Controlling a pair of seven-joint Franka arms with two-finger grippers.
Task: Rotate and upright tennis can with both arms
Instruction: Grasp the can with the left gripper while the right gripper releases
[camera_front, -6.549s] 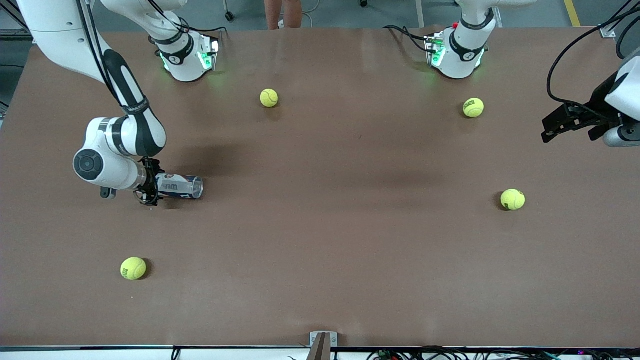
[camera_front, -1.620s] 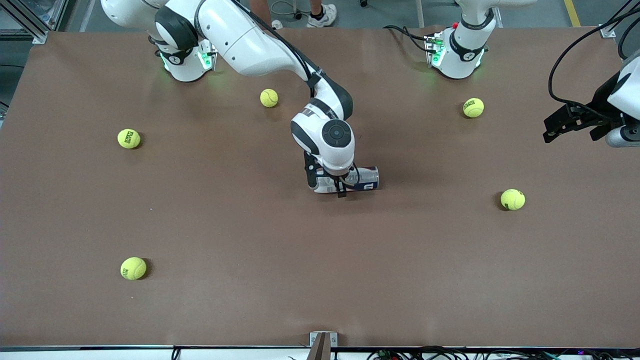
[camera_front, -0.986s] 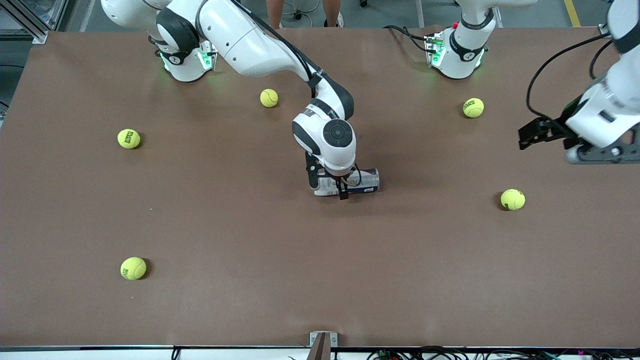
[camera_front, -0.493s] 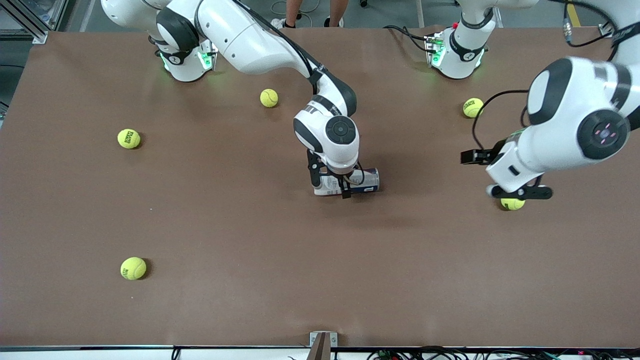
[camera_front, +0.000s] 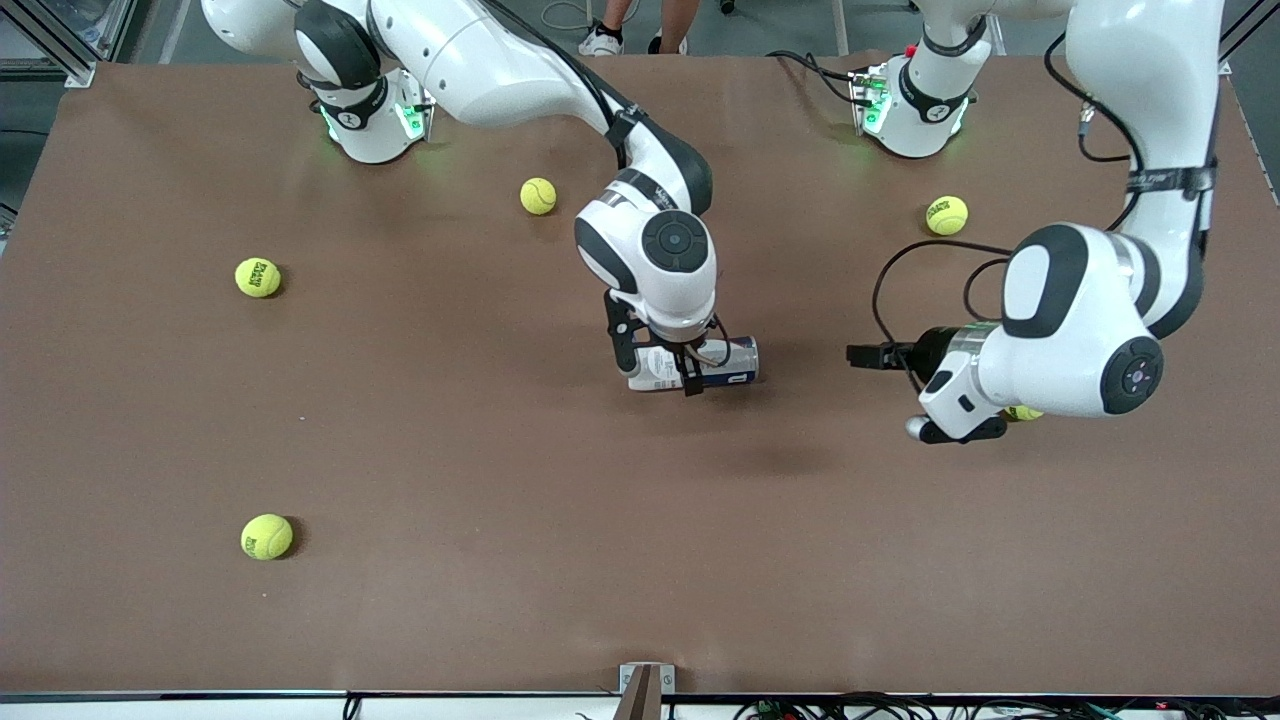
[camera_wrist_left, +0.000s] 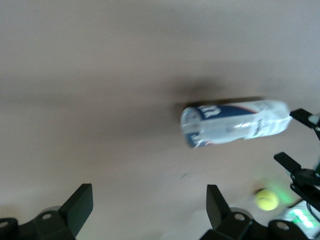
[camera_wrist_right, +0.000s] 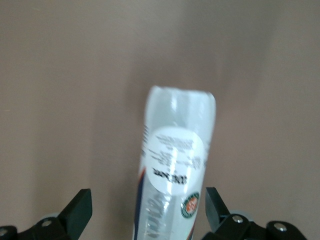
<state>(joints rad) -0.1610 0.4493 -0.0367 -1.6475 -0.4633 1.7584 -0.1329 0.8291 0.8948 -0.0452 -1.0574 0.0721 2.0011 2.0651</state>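
1. Centrally on the desk (camera_front: 480, 620), the tennis can (camera_front: 722, 362) lay on its side, not yet upright, its long axis running between the two arms' ends of the desk.
2. My right gripper (camera_front: 662, 360) stood over the can's end toward the right arm's end of the desk, fingers (camera_front: 690, 375) spread wide, one on either side of the tube. In the right wrist view the can (camera_wrist_right: 175, 175) lay between the fingers (camera_wrist_right: 77, 210) with bare desk showing on both sides, so I judged them released and not gripping.
3. My left gripper (camera_front: 868, 356) hung over the desk toward the left arm's end, apart from the can and aimed at it. In the left wrist view its fingers (camera_wrist_left: 80, 205) were open and empty, with the can (camera_wrist_left: 235, 122) ahead of them and the right gripper's fingers (camera_wrist_left: 290, 162) at the can's other end.
4. Progress, as I judged it: the can sat mid-desk within both arms' reach, but the tipping onto its base remained, and the left gripper had yet to make contact.
5. Contents: I could see no ball inside the clear tube, though the label hid part of it. Loose tennis balls (camera_front: 258, 277) lay scattered on the desk, one (camera_front: 1022, 412) half hidden under the left arm's wrist.
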